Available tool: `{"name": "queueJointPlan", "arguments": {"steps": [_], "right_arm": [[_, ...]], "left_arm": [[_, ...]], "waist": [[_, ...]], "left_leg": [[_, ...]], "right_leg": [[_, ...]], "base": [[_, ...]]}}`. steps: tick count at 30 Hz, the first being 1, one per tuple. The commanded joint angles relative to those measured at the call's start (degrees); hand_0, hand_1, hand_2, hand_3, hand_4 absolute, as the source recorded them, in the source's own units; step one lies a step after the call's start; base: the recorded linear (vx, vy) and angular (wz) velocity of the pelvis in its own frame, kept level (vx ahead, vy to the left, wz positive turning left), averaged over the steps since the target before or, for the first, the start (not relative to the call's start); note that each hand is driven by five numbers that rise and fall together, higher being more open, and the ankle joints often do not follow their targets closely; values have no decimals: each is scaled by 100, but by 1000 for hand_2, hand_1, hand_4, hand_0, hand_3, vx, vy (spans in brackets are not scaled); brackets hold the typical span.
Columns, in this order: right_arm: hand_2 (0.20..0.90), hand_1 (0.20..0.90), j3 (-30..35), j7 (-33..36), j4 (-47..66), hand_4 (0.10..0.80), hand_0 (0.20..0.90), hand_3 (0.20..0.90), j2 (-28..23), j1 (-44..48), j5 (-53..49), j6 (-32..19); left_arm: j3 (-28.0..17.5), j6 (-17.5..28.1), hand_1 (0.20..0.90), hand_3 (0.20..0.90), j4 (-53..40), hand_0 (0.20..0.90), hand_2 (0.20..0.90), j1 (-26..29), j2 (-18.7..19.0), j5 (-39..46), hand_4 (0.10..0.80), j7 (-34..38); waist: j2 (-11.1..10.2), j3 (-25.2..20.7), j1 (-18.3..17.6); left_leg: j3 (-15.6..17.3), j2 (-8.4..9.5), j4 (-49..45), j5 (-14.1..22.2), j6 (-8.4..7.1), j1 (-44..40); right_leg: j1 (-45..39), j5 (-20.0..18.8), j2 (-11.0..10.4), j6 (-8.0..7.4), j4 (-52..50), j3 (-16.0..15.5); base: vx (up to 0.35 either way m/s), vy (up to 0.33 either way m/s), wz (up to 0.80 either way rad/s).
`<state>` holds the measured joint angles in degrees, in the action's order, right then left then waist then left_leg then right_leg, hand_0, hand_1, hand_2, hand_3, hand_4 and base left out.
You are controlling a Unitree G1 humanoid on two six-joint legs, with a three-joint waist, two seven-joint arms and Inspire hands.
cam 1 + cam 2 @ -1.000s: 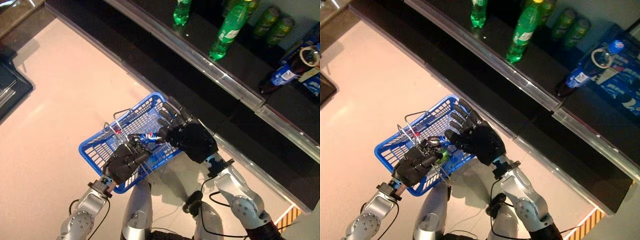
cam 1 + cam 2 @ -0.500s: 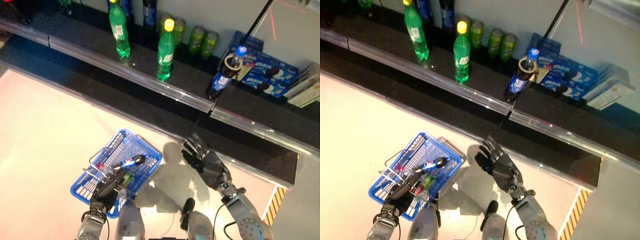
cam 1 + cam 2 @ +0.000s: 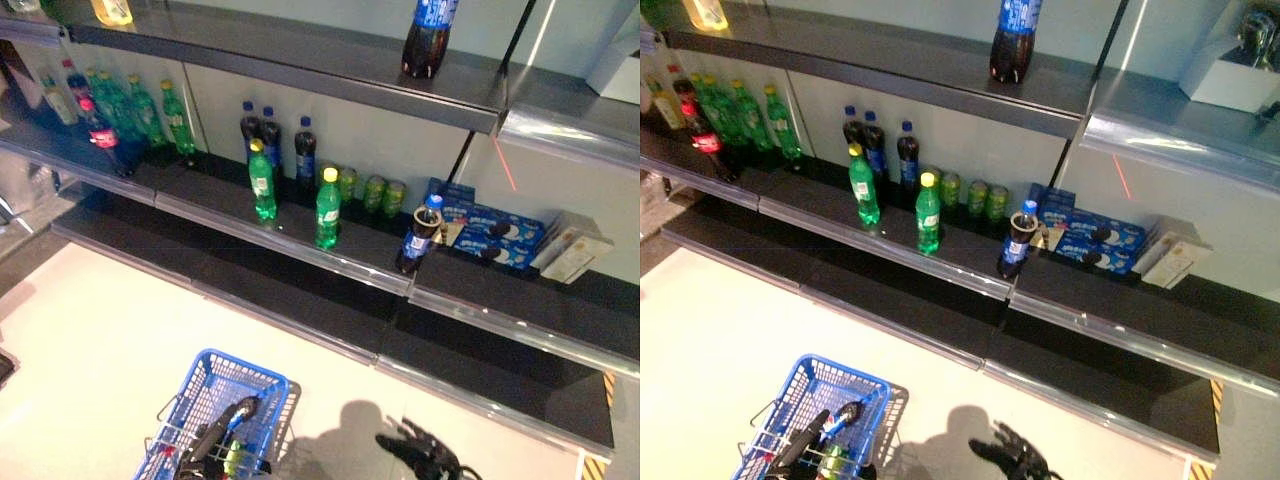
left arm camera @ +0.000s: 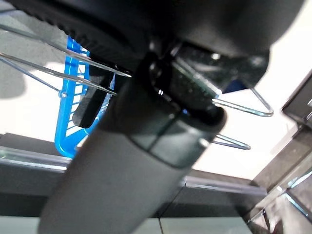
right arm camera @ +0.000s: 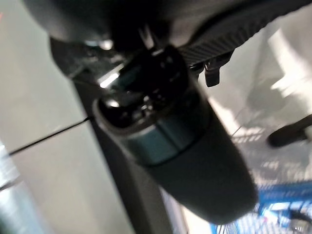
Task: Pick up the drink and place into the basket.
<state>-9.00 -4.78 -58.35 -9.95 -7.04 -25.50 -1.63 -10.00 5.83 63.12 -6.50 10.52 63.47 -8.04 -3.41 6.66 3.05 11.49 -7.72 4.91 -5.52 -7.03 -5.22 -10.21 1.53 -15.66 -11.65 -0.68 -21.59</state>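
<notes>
Since the earlier frames the camera has tilted up: shelves now fill most of both eye views, and basket and hands have dropped to the bottom edge. Right hand (image 3: pixel 1012 458) has pulled clear of the basket (image 3: pixel 262 389); it now hangs over bare floor (image 3: pixel 90 330), well apart from the basket's right side, fingers spread and holding nothing.

Left hand (image 3: pixel 210 446) is at the basket's wire handles (image 3: pixel 172 408). Left wrist view shows the wires crossing its dark bulk, but whether the fingers curl round them cannot be told.

Drink (image 3: pixel 845 418), a dark bottle with blue label, lies tilted inside the basket, near its middle, beside a green item (image 3: pixel 236 458). No hand touches it.

Middle shelf (image 3: pixel 300 240): two green bottles (image 3: pixel 262 182) near the front edge, dark bottles (image 3: pixel 272 140) behind them, green cans (image 3: pixel 370 190), and one dark bottle (image 3: pixel 417 235) at the shelf's joint. Blue boxes (image 3: pixel 490 225) sit to the right. Top shelf (image 3: pixel 300 55) carries one dark bottle (image 3: pixel 428 35).
</notes>
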Motion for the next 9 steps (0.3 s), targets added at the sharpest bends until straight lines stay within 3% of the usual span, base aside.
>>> {"name": "queueJointPlan", "arguments": {"steps": [1,9], "right_arm": [[900,900,36,548,-212,800,900,900,-123,250,1086,-171],[900,900,43,466,-904,800,900,900,-118,319,1386,54]], "left_arm": [[139,370,300,200,-296,300,300,245,-72,-537,100,-493],[195,317,300,200,-66,300,300,307,-95,-649,100,-413]], "waist": [[264,-5,234],[314,-96,285]], "left_leg": [[299,-262,-100,285,-1,-211],[294,-273,-84,322,3,-252]], "right_leg": [[312,-377,-182,43,-179,-122],[262,-366,-163,67,-146,-191]], "base": [[0,0,0],[0,0,0]]}}
